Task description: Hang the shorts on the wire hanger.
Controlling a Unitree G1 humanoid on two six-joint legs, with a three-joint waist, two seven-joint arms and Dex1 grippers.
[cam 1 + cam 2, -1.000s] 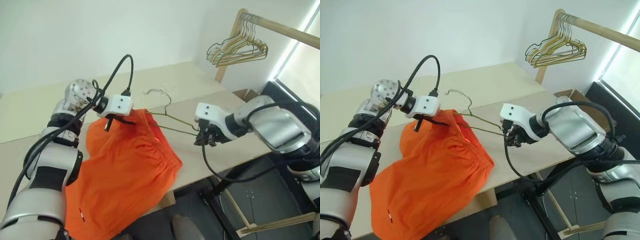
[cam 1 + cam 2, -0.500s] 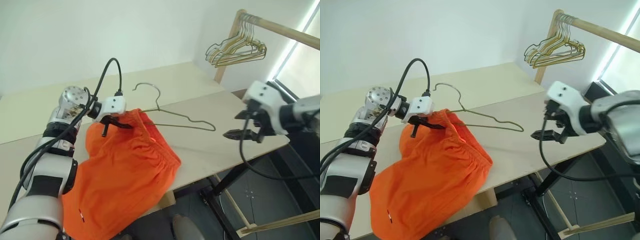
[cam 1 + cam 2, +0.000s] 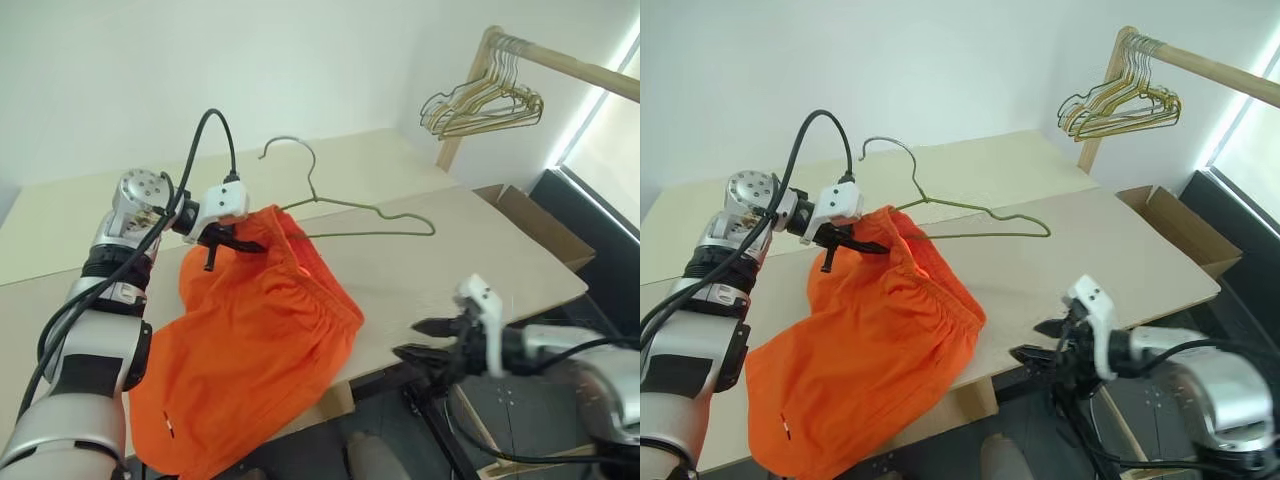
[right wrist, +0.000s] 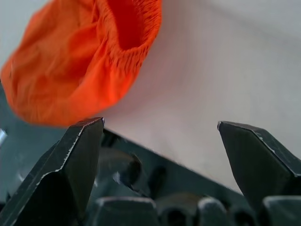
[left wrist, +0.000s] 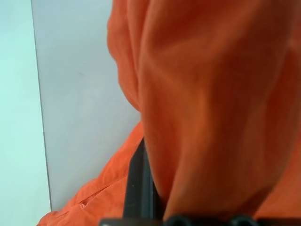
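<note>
From my end, the left hand (image 3: 232, 243) is pinched tight on the waistband of the shorts (image 3: 255, 350), holding that edge up off the tabletop (image 3: 470, 250) while the rest of the orange fabric sags down and spills over the near edge. The wire hanger (image 3: 345, 210) is threaded into the waistband at the lifted corner, with its hook sticking up by the left hand and its long triangle reaching out to the right above the tabletop — nothing is gripping that far end. The right hand (image 3: 420, 340) sits low just off the near edge of the tabletop, fingers spread wide apart with nothing between them. Over in the back corner a bunch of gold hangers (image 3: 482, 103) dangles from a wooden rail (image 3: 570, 68).
</note>
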